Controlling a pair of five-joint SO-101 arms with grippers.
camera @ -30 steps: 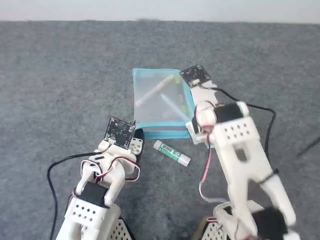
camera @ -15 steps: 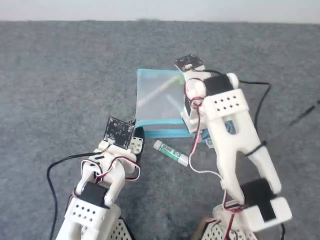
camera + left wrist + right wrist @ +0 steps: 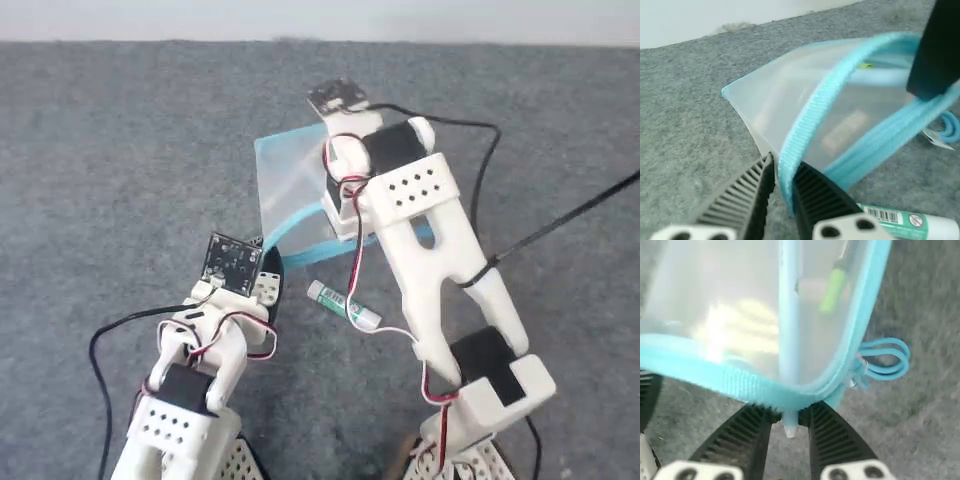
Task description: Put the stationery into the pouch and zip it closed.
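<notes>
1. We had the left hand (image 3: 783, 172) clamped on the blue rim of the pouch (image 3: 285, 185) at its near corner. That held the mouth up off the tabletop (image 3: 120, 150).
2. The right hand (image 3: 786, 422) was closed on the tip of a pale blue pen (image 3: 789, 315). The pen's body already sat inside the pouch, with only its tip poking out between the fingers at the rim.
3. A green pen (image 3: 832, 290) lay deeper in the pouch.
4. A glue stick (image 3: 343, 305) lay on the tabletop just beside the pouch mouth, not yet packed.
5. The step we judged to be in hand was finishing the pen drop. To do it well:
   - Keep the left grip firm so the mouth stays gaping.
   - Push the pen past the rim before letting go, or it could slide back out.
   - Open the right hand only a little, as the rim ran right across its fingers and could snag.
6. The zip pull loop (image 3: 887, 357) hung at the far end of the rim, well placed for the close once the glue stick is in.
</notes>
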